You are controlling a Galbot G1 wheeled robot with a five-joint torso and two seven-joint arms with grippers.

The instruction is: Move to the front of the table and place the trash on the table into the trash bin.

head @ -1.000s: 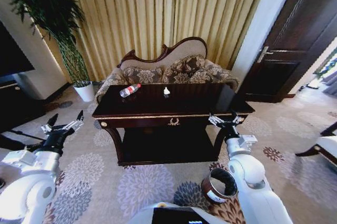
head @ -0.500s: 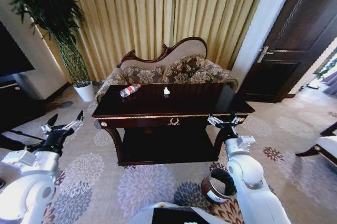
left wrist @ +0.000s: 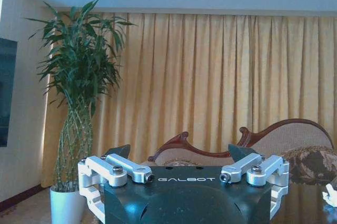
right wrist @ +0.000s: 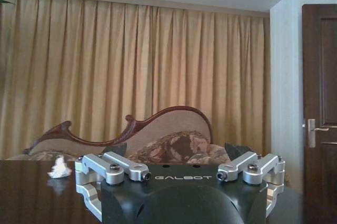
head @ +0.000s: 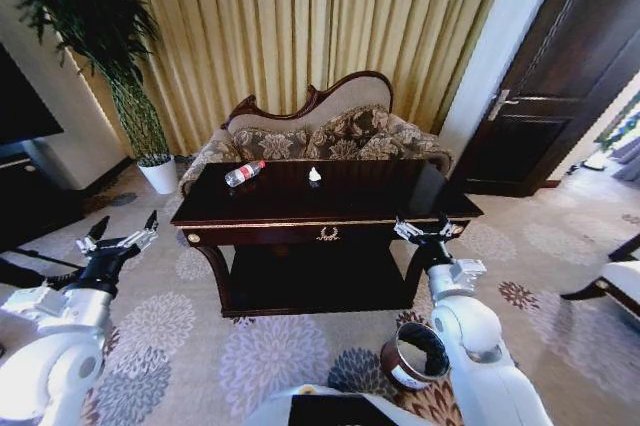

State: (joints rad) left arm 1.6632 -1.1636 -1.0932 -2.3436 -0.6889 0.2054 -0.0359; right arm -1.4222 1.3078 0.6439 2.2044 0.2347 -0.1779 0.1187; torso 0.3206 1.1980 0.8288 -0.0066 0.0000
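Observation:
The dark glossy table (head: pixel 380 191) stands straight ahead in the head view, its gold emblem facing me. On its far left lies a clear bottle (head: pixel 245 173) with a red label. Near the far middle sits a crumpled white paper bit (head: pixel 315 175), also seen as paper (right wrist: pixel 59 168) and paper (left wrist: pixel 330 195). The reddish-brown trash bin (head: pixel 415 354) stands on the carpet by my right arm. My left gripper (head: pixel 122 234) (left wrist: pixel 179 153) hovers open to the left of the table. My right gripper (head: pixel 425 229) (right wrist: pixel 176 150) is open at the table's front right corner.
A floral sofa (head: pixel 330 136) stands behind the table against yellow curtains. A tall plant in a white pot (head: pixel 160 173) is at the back left and a dark cabinet (head: pixel 25 196) at the left. A dark door (head: pixel 560 76) and a chair (head: pixel 615 281) are on the right.
The whole head picture has shifted very slightly, so the camera moved a little. Both arms hold the same pose and the trash lies where it was.

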